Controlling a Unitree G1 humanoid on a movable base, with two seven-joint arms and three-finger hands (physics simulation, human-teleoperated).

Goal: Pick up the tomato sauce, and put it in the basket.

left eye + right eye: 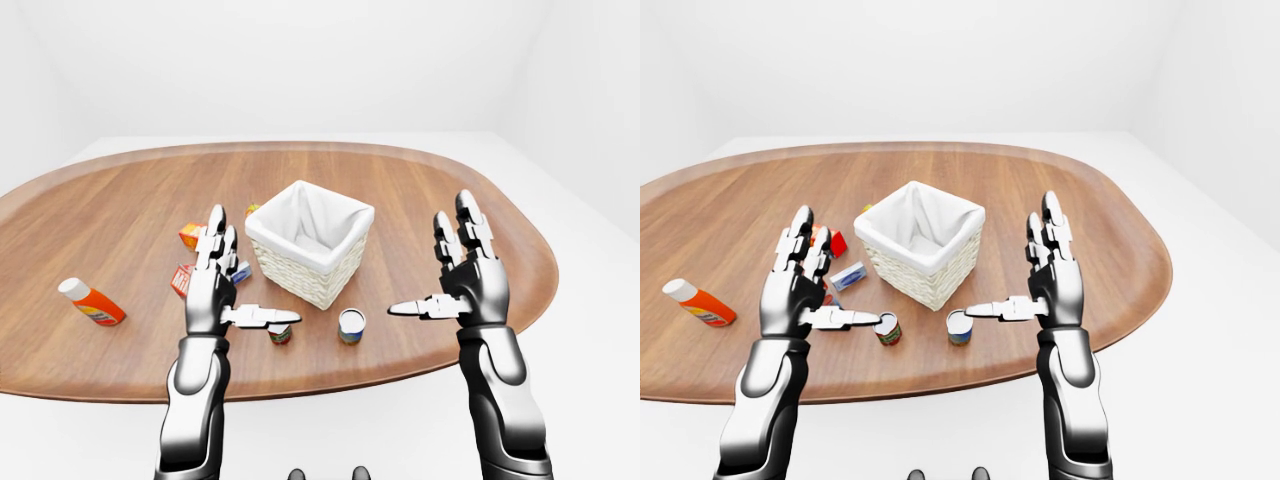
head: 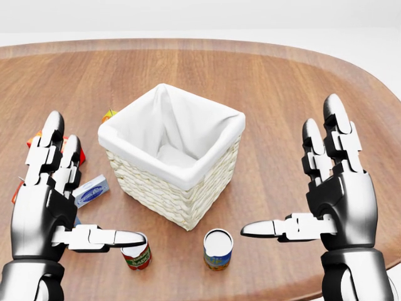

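Note:
The tomato sauce (image 2: 136, 256) is a small red can with a white top, standing upright on the wooden table near the bottom of the head view, just under my left thumb. The wicker basket (image 2: 164, 188), lined with white cloth, stands above it in the middle of the view with nothing showing inside. My left hand (image 2: 88, 188) hovers open to the left of the basket, thumb pointing right over the can. To the right of the basket my right hand (image 2: 293, 175) is held open, holding nothing.
A blue and yellow can (image 2: 217, 249) stands right of the tomato sauce. A small blue-white box (image 2: 91, 190) and red cartons (image 1: 836, 243) lie behind my left hand. An orange bottle (image 1: 92, 302) lies far left. The table's near edge (image 1: 300, 385) runs just below the cans.

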